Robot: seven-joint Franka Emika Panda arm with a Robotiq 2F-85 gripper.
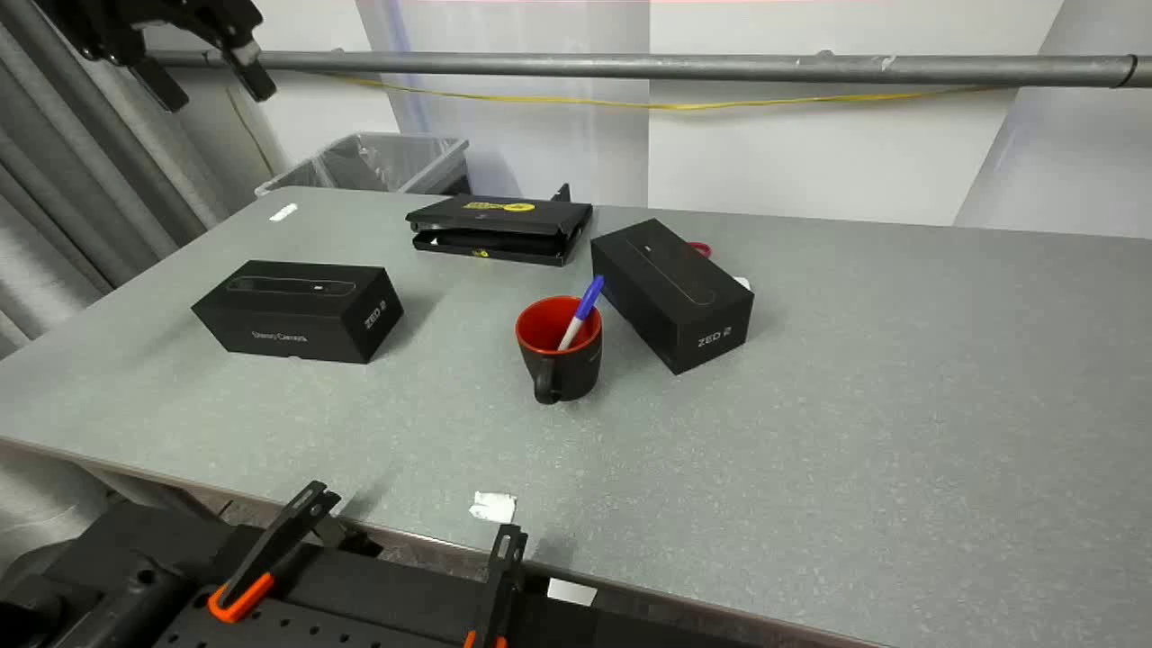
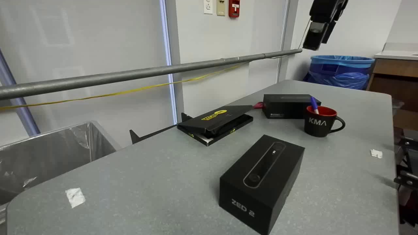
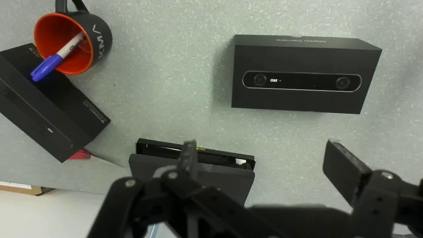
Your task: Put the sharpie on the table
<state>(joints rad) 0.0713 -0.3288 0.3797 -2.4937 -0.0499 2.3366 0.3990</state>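
Note:
The sharpie (image 1: 581, 312) has a blue cap and a white body. It leans inside the mug (image 1: 569, 371), cap end up and past the rim; its lower end is hidden in an exterior view (image 2: 314, 106). The mug is black outside, red inside, and stands upright on the grey table (image 1: 810, 450). In the wrist view the sharpie (image 3: 56, 59) and mug (image 3: 100, 34) are at the upper left. My gripper (image 3: 262, 158) is open and empty, its fingers wide apart. It is high above the table's far end, away from the mug, in an exterior view (image 1: 216, 92).
A black ZED 2 box (image 1: 670, 297) stands close beside the mug, with a red item (image 1: 700, 248) behind it. Another ZED 2 box (image 2: 261, 182) and a flat, partly open black box (image 1: 499, 229) are on the table. A pipe (image 1: 630, 65) runs along the wall.

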